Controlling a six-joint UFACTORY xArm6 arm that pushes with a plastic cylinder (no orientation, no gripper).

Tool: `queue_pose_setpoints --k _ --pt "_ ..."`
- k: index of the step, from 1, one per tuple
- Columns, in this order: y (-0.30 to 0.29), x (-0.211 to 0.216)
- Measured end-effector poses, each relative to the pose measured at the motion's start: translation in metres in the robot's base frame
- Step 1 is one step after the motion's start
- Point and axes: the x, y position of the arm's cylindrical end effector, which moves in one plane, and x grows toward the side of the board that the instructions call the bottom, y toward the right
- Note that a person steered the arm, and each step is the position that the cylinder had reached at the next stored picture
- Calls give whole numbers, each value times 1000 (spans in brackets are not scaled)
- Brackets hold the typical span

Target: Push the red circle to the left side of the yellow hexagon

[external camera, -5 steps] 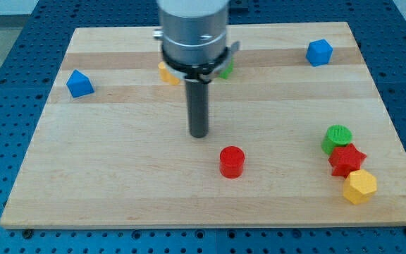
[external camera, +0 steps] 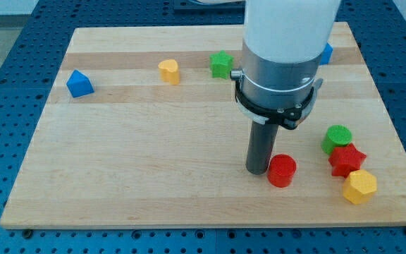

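The red circle lies on the wooden board at the view's lower right. My tip stands right against its left side, touching it. The yellow hexagon sits near the board's lower right corner, to the right of the red circle with a gap between them. A red star lies just above the hexagon and a green circle above the star.
A blue block sits at the upper left. A yellow block and a green block lie near the top middle. Another blue block is partly hidden behind the arm at the upper right.
My tip has moved right and down, from above left of the red circle to its left side. The red circle has slid to the right, nearer the yellow hexagon.
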Motion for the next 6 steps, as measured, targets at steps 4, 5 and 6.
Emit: queue_pose_setpoints --k 4,5,6 --pt "37 14" --pt "55 17" --pt "62 17"
